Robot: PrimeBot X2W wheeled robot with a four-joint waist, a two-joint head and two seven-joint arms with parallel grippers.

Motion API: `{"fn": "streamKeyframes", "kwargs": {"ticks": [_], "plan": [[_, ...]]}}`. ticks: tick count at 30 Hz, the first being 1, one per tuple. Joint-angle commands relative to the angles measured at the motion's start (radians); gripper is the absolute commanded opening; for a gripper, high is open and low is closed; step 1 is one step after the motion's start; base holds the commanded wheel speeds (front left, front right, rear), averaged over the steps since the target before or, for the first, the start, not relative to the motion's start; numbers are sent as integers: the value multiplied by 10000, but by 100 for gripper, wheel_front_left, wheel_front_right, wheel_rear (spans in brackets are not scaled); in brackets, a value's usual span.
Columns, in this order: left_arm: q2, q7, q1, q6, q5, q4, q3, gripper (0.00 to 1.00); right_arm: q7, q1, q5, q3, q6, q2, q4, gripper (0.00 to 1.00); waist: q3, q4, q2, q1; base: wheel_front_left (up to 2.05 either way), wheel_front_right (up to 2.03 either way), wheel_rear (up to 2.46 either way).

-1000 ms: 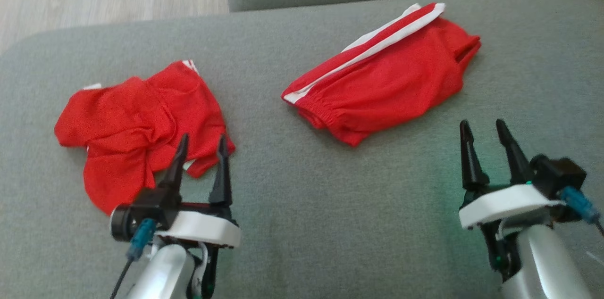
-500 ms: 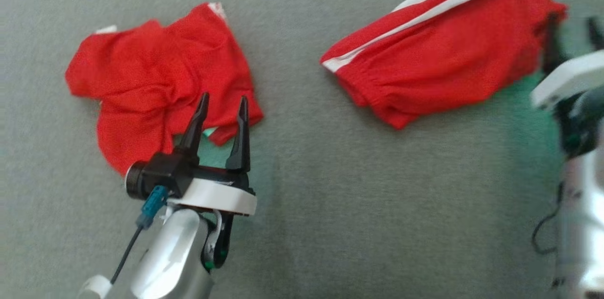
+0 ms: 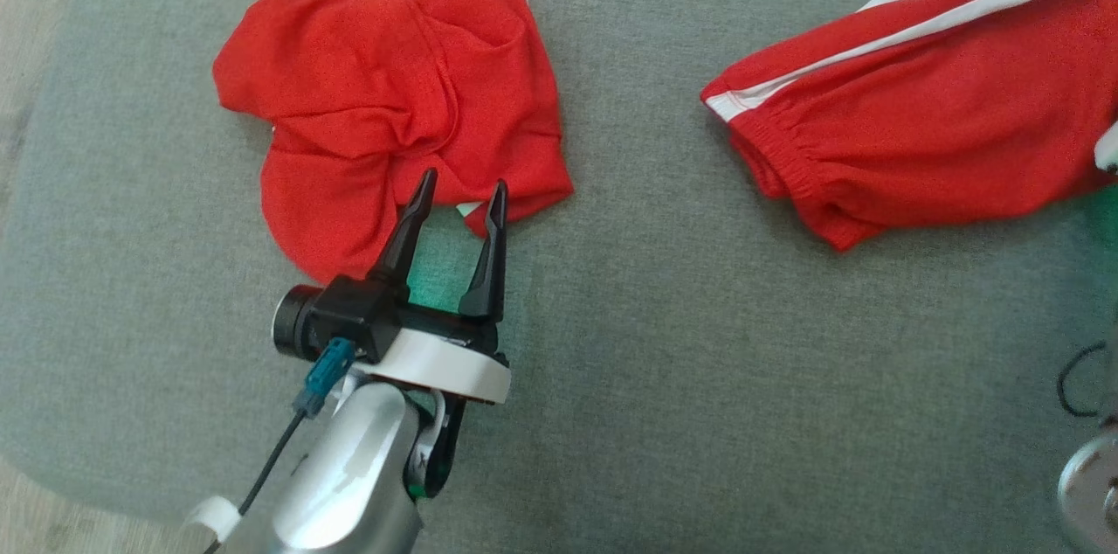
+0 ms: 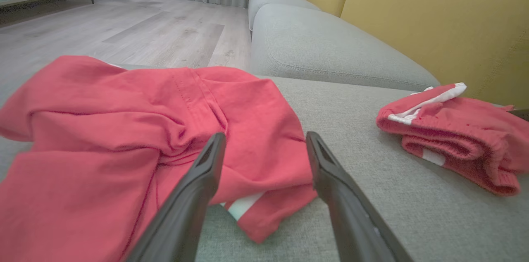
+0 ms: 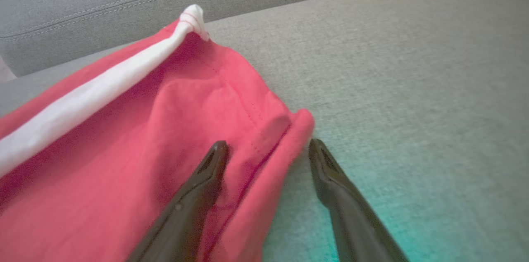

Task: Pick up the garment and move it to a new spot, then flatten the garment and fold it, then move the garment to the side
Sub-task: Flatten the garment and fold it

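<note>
Head view: left claw (image 3: 463,180), spread wide, at edge of garment (image 3: 384,91).

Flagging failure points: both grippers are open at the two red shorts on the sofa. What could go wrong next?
The open left gripper frames only a corner flap of the crumpled shorts; closing there may lift one layer and leave the rest dragging. The open right gripper straddles the edge of the folded shorts; gripping it could pull that fold apart.
</note>
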Motion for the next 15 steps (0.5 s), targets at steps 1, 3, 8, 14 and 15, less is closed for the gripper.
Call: {"fn": "streamKeyframes", "kwargs": {"ticks": [1, 3, 8, 14, 15], "plan": [[55, -95, -172, 61, -70, -321, 225, 100, -48, -422, -89, 99, -7, -12, -90, 100, 36, 39, 0, 0, 0, 0, 0], [54, -95, -185, 123, -123, -348, 173, 100, -131, -556, -312, -12, -7, -58, 195, 100, 64, 64, 0, 0, 0, 0, 0], [53, -95, -288, 200, -149, -347, 182, 100, -234, -851, -642, 108, -7, -214, 925, 100, 148, 38, 0, 0, 0, 0, 0], [52, -95, -384, 246, -162, -342, 274, 100, -573, -1267, -557, 602, -7, -509, 1709, 0, 164, -171, 0, 0, 0, 0, 0], [52, -95, -375, 248, -170, -335, 298, 100, -750, -1335, -468, 714, -7, -539, 1804, 0, 131, -234, 0, 0, 0, 0, 0]]}}
